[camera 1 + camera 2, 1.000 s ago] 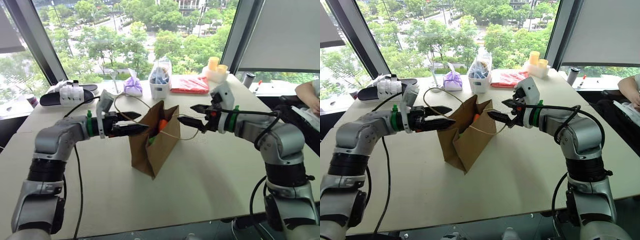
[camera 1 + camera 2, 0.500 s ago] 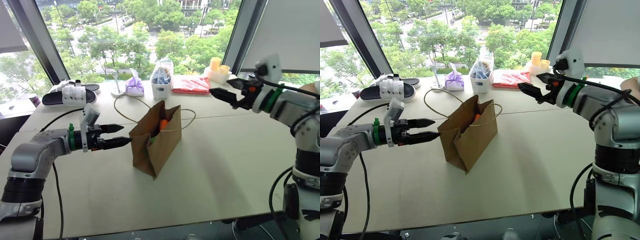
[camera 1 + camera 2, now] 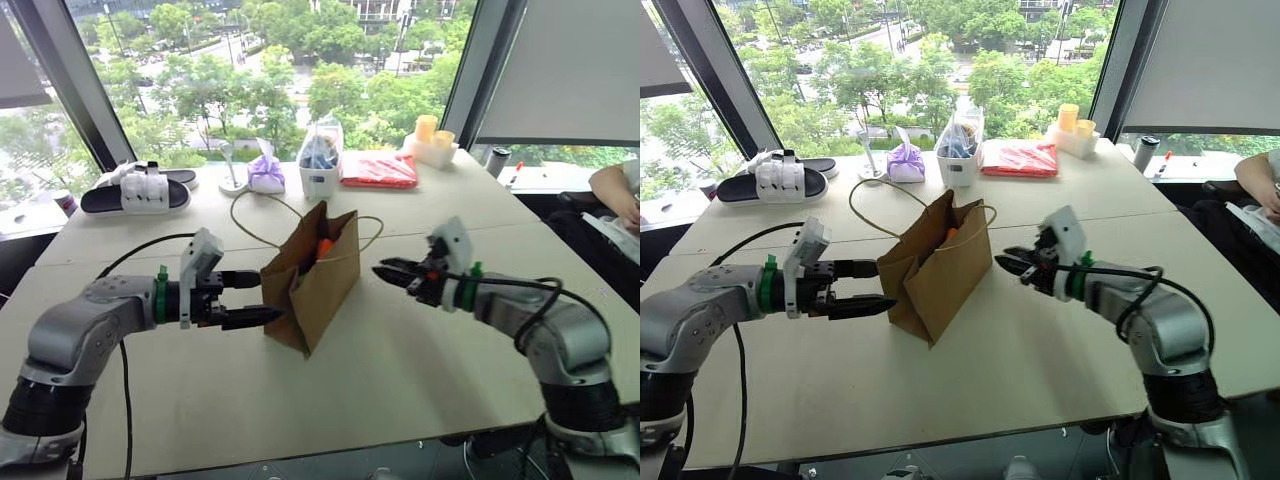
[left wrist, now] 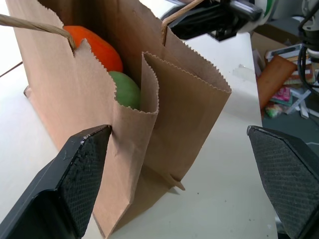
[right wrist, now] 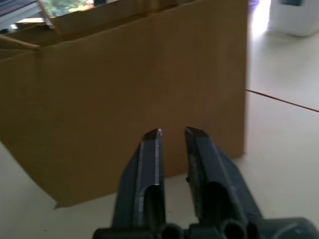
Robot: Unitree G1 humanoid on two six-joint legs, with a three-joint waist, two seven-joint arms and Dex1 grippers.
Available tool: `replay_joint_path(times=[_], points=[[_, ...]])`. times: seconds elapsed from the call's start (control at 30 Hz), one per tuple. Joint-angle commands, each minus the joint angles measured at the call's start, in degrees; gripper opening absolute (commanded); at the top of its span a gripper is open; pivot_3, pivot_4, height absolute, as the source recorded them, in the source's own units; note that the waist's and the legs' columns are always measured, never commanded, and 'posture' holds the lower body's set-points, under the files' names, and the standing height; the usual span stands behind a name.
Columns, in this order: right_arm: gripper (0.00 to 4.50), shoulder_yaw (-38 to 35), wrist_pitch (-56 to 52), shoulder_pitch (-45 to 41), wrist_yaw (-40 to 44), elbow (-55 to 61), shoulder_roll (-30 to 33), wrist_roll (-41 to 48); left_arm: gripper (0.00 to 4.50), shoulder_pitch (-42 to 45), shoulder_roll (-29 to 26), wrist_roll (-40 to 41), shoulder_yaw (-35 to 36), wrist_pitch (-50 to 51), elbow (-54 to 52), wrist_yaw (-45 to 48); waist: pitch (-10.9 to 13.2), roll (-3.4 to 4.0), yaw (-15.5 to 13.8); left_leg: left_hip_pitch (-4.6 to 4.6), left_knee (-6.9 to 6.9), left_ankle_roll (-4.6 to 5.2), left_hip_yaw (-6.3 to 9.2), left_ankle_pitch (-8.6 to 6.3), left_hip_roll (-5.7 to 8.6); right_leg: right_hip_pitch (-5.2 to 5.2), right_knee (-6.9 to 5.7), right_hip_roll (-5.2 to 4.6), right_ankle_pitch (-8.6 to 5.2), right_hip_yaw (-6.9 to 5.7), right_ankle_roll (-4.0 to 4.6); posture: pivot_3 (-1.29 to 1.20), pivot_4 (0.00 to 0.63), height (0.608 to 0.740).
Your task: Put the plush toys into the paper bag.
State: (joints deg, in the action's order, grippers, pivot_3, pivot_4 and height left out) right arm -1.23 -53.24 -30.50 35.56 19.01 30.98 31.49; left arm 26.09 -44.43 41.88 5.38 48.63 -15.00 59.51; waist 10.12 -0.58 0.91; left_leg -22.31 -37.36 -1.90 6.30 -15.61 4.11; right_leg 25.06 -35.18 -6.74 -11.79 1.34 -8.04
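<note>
Grippers flank the loaded bag.

Your left gripper (image 3: pixel 247 298) stands spread just beside the paper bag (image 3: pixel 312 280); your right gripper (image 3: pixel 392 272) is nearly closed, empty. Both plush toys (image 4: pixel 107 62) sit inside. Any nudge could tip the bag, spilling them toward the purple pouch (image 3: pixel 265 173).

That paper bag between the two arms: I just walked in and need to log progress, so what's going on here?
A two-armed robot is bringing both grippers up to the paper bag, which stands open on the table. The orange toy and green toy are both inside already. The left gripper is open, level with the bag on one side and holding nothing. The right gripper is on the other side, nearly shut and empty, apart from the bag.
</note>
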Motion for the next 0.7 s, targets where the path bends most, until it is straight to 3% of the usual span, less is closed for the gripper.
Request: replay_joint_path(times=[0.03, 0.37, 0.7], points=[[0.05, 1.9, 1.3, -3.4, -0.7, 1.3, -2.2, 0.1, 4.5, 0.0, 0.5, 0.5, -0.1, 0.2, -2.8, -1.8, 0.0, 0.0, -0.1, -0.01, 0.0, 0.0, 0.01, 0.0, 0.0, 0.0, 0.02, 0.0, 0.0, 0.0, 0.0, 0.0, 0.15, 0.74], [0.05, 6.2, 3.1, -6.1, -0.2, -2.9, -5.1, -2.0, 4.5, -0.8, 5.9, 0.0, -2.5, 1.4, -7.6, -10.6, 0.0, 0.0, -0.1, -0.01, 0.01, -0.01, 0.06, 0.0, 0.01, 0.0, 0.03, 0.0, 0.0, -0.02, 0.0, 0.0, 0.15, 0.74], [0.05, 7.7, 4.2, -6.6, 0.2, -4.4, -5.7, -3.5, 4.5, -0.1, 10.0, -6.4, -8.2, -1.6, -7.0, -16.2, 0.0, 0.0, -0.1, -0.01, 0.0, -0.01, 0.05, 0.01, 0.03, -0.01, 0.03, 0.01, 0.0, -0.02, 0.0, 0.0, 0.15, 0.74]])
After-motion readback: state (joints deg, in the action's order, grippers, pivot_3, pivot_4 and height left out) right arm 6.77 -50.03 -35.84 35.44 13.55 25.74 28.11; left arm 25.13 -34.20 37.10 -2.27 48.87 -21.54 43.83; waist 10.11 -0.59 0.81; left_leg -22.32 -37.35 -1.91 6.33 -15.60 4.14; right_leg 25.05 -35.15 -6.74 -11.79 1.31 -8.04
